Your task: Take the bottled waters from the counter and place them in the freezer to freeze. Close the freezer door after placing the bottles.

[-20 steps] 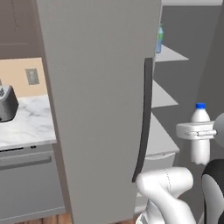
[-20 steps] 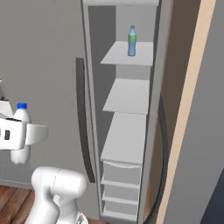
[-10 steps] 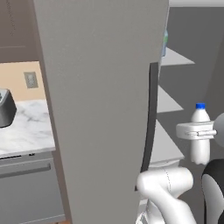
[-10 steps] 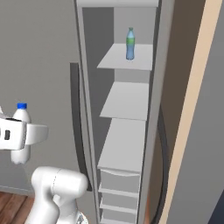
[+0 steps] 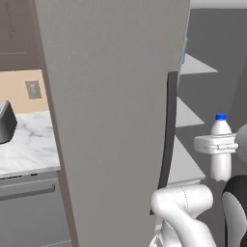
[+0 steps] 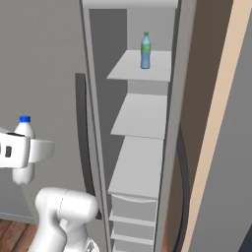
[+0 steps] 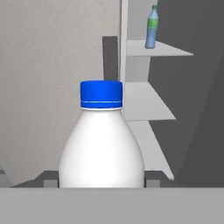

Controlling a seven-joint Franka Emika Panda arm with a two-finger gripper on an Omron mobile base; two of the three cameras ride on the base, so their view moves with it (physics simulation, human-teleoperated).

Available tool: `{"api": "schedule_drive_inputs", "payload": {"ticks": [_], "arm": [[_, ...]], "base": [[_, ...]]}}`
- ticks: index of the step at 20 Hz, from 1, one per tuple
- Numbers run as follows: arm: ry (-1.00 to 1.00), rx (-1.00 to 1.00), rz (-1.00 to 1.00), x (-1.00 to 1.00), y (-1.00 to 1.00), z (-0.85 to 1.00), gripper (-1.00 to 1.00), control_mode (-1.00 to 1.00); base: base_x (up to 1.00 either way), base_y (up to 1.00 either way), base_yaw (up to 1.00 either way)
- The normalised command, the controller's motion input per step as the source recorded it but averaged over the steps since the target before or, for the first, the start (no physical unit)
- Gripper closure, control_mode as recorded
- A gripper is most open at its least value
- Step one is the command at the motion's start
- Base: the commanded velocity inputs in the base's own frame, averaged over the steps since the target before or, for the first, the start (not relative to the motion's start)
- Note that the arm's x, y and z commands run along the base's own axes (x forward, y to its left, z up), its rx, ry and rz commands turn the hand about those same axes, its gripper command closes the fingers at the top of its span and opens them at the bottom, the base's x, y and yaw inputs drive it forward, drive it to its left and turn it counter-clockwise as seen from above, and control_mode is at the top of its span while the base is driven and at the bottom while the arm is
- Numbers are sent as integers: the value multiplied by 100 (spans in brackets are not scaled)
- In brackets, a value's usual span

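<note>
The white bottled water [image 5: 220,161] with a blue cap stands upright in my gripper [image 5: 218,144], which is shut around its body. From the right base it hangs at the left, bottle [image 6: 23,135] in gripper [image 6: 19,150], in front of a flat grey door panel. The hand view has the bottle [image 7: 101,148] close up between the fingers. The freezer [image 6: 139,115] stands open, showing white shelves. The blue bottled water [image 6: 145,50] with a green cap stands on the top shelf, also visible as a small blue bottle [image 7: 152,27] ahead of the hand. The marble counter [image 5: 29,144] lies at the far left.
A tall grey door [image 5: 111,120] with a long dark handle [image 5: 169,140] stands left of the open compartment. Another grey panel [image 6: 221,206] with a dark handle [image 6: 183,162] juts out at the right. A dark toaster [image 5: 5,123] sits on the counter. White drawers [image 6: 132,216] fill the compartment's bottom.
The whole picture has shifted and grown: the base has driven closer to the freezer. My gripper keeps the white bottle in the same hold.
</note>
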Motion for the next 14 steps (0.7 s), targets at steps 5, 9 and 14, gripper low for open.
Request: {"api": "schedule_drive_inputs", "payload": {"ticks": [5,9,14], "arm": [[0,0,0,0,0,0,100,100],[0,0,0,0,0,0,100,100],[0,0,0,0,0,0,100,100]], "base": [[15,-22,0],[14,-22,0],[16,-27,0]]}}
